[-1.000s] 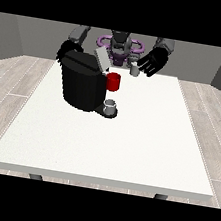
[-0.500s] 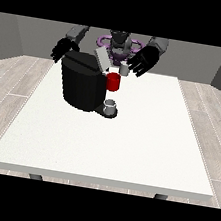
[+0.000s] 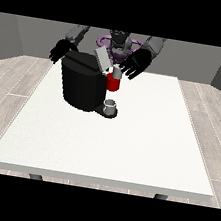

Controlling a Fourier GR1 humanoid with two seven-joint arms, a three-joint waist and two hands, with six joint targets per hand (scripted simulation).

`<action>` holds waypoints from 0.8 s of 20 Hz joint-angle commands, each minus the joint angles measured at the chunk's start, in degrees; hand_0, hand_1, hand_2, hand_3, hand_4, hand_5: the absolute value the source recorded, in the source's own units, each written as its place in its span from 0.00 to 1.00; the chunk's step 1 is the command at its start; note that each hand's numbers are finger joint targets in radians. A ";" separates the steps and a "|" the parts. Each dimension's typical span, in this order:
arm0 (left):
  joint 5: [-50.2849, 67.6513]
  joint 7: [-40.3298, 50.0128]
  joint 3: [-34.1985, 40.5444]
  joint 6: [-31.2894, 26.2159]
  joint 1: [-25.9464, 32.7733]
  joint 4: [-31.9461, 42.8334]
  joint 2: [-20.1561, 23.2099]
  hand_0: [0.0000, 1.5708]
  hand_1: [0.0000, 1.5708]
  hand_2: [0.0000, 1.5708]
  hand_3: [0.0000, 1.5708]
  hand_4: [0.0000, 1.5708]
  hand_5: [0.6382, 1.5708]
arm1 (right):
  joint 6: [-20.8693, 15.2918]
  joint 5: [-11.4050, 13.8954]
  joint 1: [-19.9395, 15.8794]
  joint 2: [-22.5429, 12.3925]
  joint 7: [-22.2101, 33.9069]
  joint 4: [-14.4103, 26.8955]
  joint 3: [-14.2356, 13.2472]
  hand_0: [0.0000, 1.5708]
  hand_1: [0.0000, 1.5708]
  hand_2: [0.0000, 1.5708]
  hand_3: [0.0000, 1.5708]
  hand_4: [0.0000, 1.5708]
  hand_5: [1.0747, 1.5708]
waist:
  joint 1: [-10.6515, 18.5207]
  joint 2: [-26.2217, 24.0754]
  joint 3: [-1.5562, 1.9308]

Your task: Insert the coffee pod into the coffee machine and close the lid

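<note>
Hand at the view's right (image 3: 135,64) hovers just behind and above the coffee machine's (image 3: 81,85) brew head, its fingers spread and fairly straight, holding the coffee pod. Just in front of it a small grey shape tops the red section (image 3: 113,83) of the head; that is the coffee pod (image 3: 117,73), still held above its slot. The pale lid (image 3: 102,59) stands tilted up and open beside it. The hand at the view's left (image 3: 59,52) hangs behind the machine's far corner, apart from it as far as I can tell, and how its fingers lie is not clear. A small grey cup (image 3: 111,105) stands on the drip stand below the head.

Once the pod is seated, the next step is closing the lid. To do it well, the open hand should come over the raised edge of the lid and press it down and forward along its hinge, keeping the fingers flat so they do not catch the pod or knock the cup. The other hand could brace the dark body so the machine does not slide.

No brand, label or writing can be read on the machine, the pod or the cup.
</note>
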 commanded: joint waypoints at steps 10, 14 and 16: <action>-1.58 0.24 -1.44 -0.24 -1.27 -0.24 -3.19 0.75 0.75 0.80 0.75 0.31 1.00 | -2.08 -0.73 -2.43 -0.01 -0.19 1.85 -2.54 0.00 0.00 0.00 0.00 0.32 1.00 | 2.22 0.56 0.00; -1.52 -0.89 -0.98 0.10 1.50 0.66 -3.11 0.76 0.76 0.81 0.76 0.32 1.00 | 0.03 -2.34 1.08 -0.31 0.71 -0.12 -2.19 0.00 0.00 0.00 0.00 0.33 1.00 | 1.52 -1.85 -0.01; -1.26 -0.80 0.78 0.01 -3.03 1.20 0.15 0.77 0.77 0.81 0.77 0.33 1.00 | -0.17 -0.41 -0.55 0.14 -2.57 0.08 -0.57 0.00 0.00 0.00 0.00 0.31 1.00 | -0.12 3.53 -0.01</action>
